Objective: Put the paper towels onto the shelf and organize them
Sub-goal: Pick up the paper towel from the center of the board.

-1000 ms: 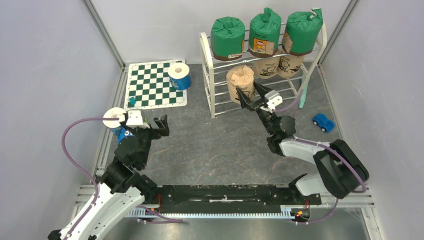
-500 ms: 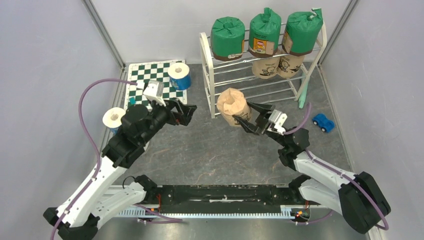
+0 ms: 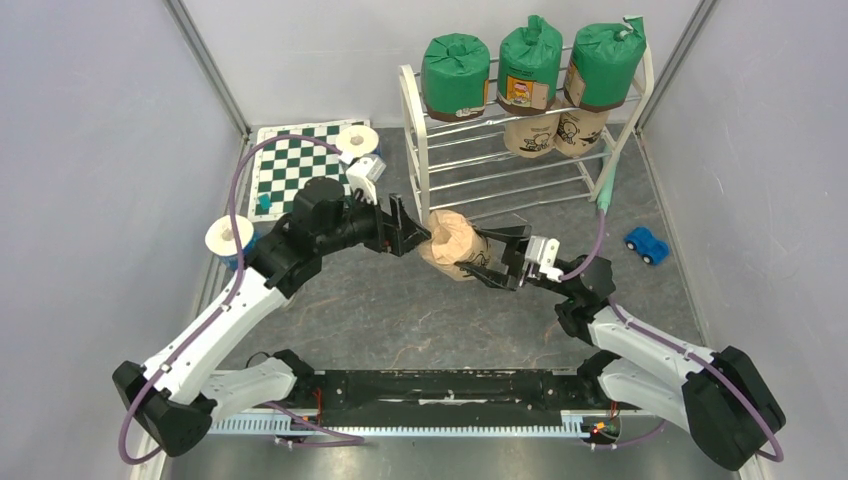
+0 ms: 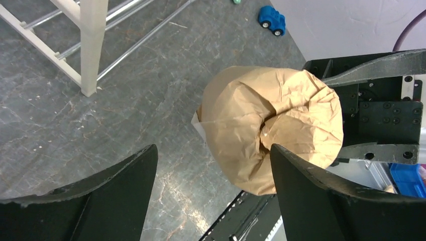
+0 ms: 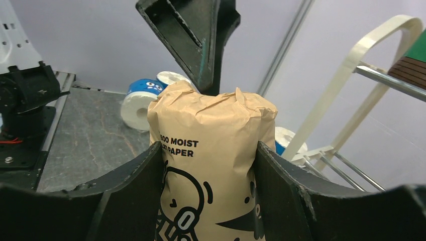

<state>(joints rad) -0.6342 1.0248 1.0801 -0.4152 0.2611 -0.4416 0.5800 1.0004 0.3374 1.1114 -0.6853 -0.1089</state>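
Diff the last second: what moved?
Right hand pulled the tan paper towel roll off a lower tier of the shelf toward centre, gripping it throughout. Left hand swung in from the left, open, now facing the roll's end. Unchanged: three green rolls and two tan rolls on the shelf, blue toy car.

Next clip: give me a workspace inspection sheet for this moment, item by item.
Surface: grey stone-look table.
Job's things: three green rolls top the shelf, two tan rolls beneath; third tan roll held off it; three white rolls left.
Clutter: toy car, chessboard mat.
End effectors: right end effector shut on the third tan roll; left end effector open at its top end.
Cables: purple loops, none seen snagged.
Surroundings: grey walls.
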